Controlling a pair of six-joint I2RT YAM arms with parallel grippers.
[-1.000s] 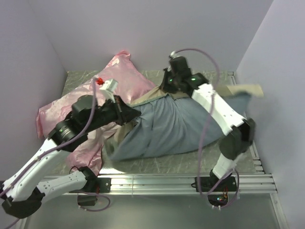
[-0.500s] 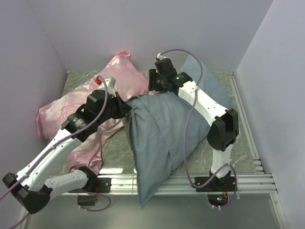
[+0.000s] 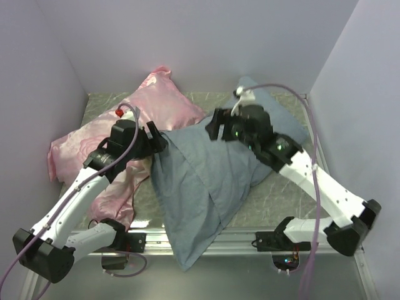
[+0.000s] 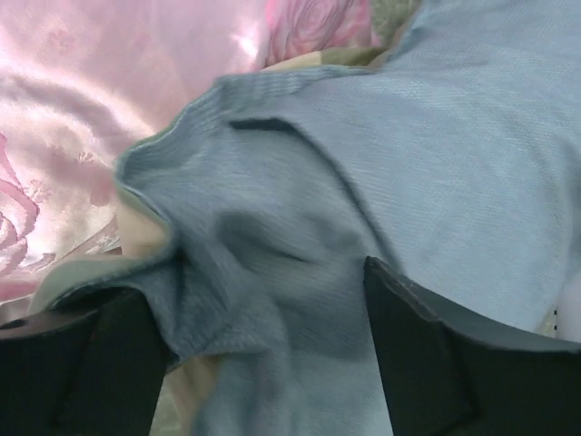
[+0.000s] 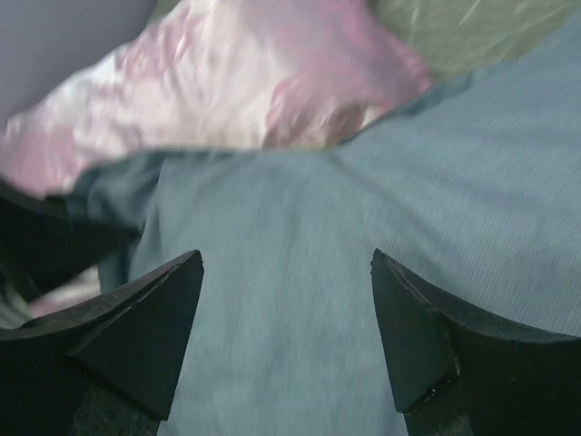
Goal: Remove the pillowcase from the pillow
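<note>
Table [image 3: 287,203] space is being taken up mostly by the pillowcase [image 3: 206,181], which is being shown grey-blue side up. Its long axis is running from 1 o'clock, where a plumper end is lying near the back wall, down to 7 o'clock, where the slack end is hanging over the near edge. No white of the pillow is being shown in the top view; it is being judged to sit inside that plumper far end. At 10 o'clock from the case's middle, the pink satin cushion [image 3: 165,103] is being overlapped by the case's edge.

The left gripper [image 3: 156,139] is being held at the case's 10 o'clock corner, touching the cloth. The right gripper [image 3: 215,128] is being held near it, at 12 o'clock from the case's middle, above the cloth. The left one is thus being placed nearer the edged corner, the right one nearer the plump end.

In the left wrist view, bunched cloth with grey-green edging is being framed between the fingers [image 4: 418,363], which are standing wide; that bunch is not being pinched. The right fingers [image 5: 136,336] are being held wide apart over smooth cloth, with nothing between them.

As a judgement, any stripping pull is being governed by that 1-to-7 axis, with the filling lying toward 2 to 3 o'clock from both grippers.
</note>
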